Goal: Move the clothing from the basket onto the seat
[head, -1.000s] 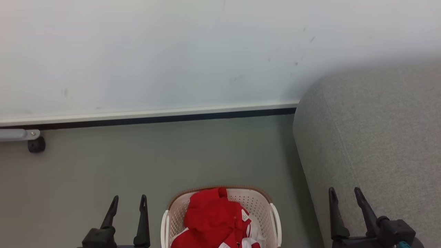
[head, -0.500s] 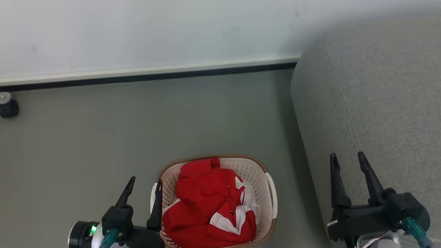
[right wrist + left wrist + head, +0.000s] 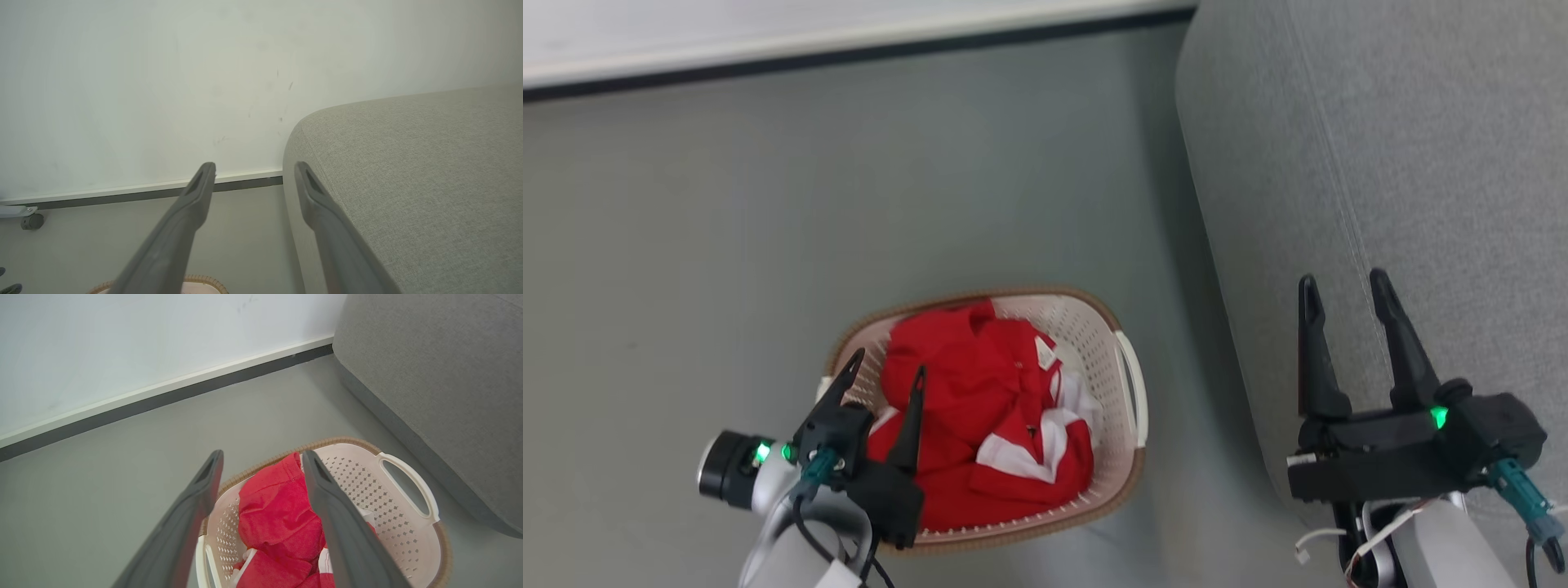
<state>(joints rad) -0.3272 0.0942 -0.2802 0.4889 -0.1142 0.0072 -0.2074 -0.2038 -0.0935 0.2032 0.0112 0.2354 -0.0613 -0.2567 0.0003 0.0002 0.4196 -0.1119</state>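
Head view, with both wrist views. Nearest the camera, the left gripper (image 3: pixel 890 362) hangs over the left side of the basket (image 3: pixel 1131 392), its two dark fingers apart and nothing between them; one fingertip lies over the left rim and the other over the clothing (image 3: pixel 964 384). Whether either fingertip touches the fabric cannot be told. The right gripper (image 3: pixel 1343 278), at the lower right, is poised over the edge of the seat (image 3: pixel 1421 163), fingers likewise spread and empty. The clothing, red with white trim, lies crumpled inside the basket, filling its left and middle parts and leaving the perforated right wall and the white right handle bare. In the left wrist view a red fold shows between the two fingers. The basket stands upright on the grey floor (image 3: pixel 768 204), near the side of the seat but apart from it. The seat, grey woven fabric with a stitched seam and a rounded corner, bears no clothing. Beyond, a dark strip and pale baseboard (image 3: pixel 768 49) run along the foot of a white wall (image 3: pixel 163 81); a small dark caster (image 3: pixel 32 221) stands by it at the far left.
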